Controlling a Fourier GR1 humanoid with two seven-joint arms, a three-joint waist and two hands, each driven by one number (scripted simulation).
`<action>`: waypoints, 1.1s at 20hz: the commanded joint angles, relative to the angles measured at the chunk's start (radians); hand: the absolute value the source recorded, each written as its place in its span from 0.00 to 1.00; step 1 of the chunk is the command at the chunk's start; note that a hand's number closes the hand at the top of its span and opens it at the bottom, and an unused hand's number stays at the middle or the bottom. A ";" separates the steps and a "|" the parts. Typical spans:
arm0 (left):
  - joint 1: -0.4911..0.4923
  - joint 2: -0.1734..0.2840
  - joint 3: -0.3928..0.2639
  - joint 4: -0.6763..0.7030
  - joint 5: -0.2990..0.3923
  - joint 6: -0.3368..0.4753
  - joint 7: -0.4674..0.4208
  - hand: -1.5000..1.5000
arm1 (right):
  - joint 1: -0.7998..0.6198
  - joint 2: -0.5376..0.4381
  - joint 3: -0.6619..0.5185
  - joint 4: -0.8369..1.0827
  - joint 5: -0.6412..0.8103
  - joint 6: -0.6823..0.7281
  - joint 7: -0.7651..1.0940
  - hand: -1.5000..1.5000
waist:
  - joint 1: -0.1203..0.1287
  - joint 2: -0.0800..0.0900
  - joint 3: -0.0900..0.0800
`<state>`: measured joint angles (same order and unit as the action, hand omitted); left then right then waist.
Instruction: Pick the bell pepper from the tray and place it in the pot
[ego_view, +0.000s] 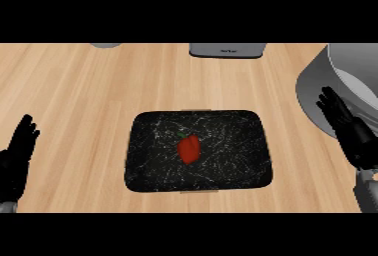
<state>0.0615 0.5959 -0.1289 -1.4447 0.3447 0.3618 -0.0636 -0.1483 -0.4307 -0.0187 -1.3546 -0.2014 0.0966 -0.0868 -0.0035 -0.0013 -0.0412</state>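
Left hand (18, 155) at 8 o'clock, low edge, fingers straight up, holding nothing. Right hand (348, 131) at 3 o'clock, fingers straight, empty, overlapping the grey pot (319, 82) at 2 o'clock. Red bell pepper (190, 148) lies mid-tray, stem toward 11 o'clock. Black speckled tray (244, 170) sits centre of wooden counter (81, 85).

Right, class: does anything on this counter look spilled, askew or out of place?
Nothing stands out. The red pepper lies mid-tray, the tray sits square on the counter, and the pot stands at right.
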 joint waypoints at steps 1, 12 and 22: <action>-0.068 -0.048 -0.006 -0.009 0.004 0.006 -0.005 0.50 | -0.081 -0.009 0.055 -0.013 -0.015 0.113 -0.002 1.00 | 0.009 0.004 0.041; -0.345 -0.163 -0.071 -0.132 0.062 -0.049 0.012 0.50 | -0.531 -0.033 0.264 0.092 0.184 0.427 -0.381 0.00 | 0.090 0.038 0.047; -0.386 -0.176 -0.050 -0.079 0.048 -0.036 0.053 0.50 | -0.723 -0.091 0.434 0.322 0.494 0.441 -0.714 0.00 | 0.051 0.015 0.042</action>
<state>-0.3059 0.4215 -0.1845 -1.5255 0.3971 0.3162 -0.0430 -0.7932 -0.5000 0.3503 -1.1061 0.1816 0.4833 -0.6812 0.0600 0.0221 0.0017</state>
